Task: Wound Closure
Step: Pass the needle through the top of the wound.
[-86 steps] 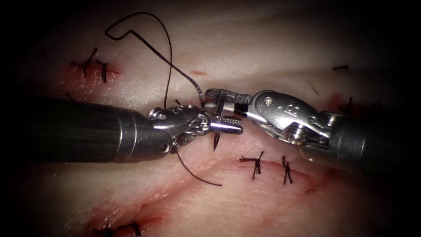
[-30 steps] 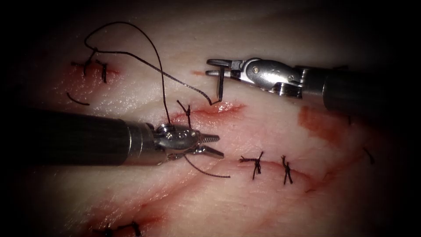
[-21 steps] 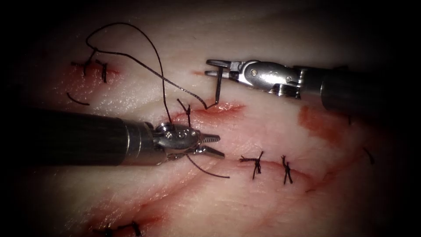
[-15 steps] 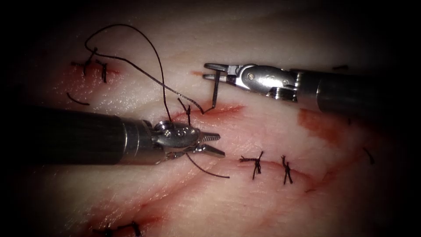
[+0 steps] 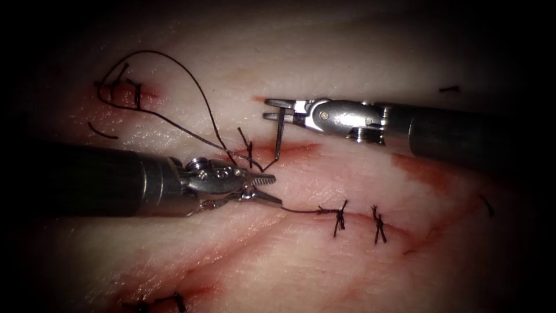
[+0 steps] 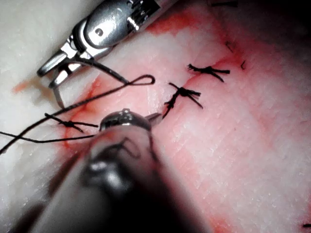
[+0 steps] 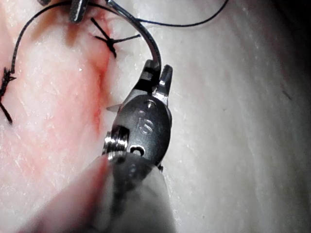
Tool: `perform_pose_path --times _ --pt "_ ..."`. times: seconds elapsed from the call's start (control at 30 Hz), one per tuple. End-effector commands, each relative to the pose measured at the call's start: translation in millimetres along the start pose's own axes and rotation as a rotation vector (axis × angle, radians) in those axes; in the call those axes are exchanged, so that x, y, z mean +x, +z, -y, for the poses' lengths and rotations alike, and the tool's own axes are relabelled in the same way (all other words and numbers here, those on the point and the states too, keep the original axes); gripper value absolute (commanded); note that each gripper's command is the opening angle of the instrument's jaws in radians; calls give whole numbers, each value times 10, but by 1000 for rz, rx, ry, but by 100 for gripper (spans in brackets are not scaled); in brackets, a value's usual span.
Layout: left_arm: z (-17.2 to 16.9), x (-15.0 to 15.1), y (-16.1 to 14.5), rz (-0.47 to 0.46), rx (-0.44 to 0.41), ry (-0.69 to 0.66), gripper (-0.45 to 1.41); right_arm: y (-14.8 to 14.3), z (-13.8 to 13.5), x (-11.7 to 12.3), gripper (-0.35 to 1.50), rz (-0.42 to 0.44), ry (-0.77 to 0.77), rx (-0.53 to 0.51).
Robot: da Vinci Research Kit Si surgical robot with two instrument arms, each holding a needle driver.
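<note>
Needle (image 5: pixel 279 134) in right hand (image 5: pixel 277 110)

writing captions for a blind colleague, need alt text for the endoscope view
The right tool holds the curved needle near one end, its other end pointing down at the open cut in the tissue. The left tool, fingers apart, sits by the thread; tied stitches lie nearby.

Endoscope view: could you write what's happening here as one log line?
right tool: shut on needle, nearer its tip | needle's thread end at cut | left tool: open, holds nothing | thread loops over tissue
</note>
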Motion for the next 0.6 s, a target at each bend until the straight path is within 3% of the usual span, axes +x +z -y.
perform_pose_path --times 0.03,0.33,0.6 --pt "2 3 7 -2 -2 2 36 9 2 -7 -35 4 -13 8" --pt "13 -19 -14 -5 -5 16 29 -9 52 -59 -35 36 -41 18" --pt "19 -30 -15 -7 -1 1 27 -11 72 -79 -35 44 42 27"
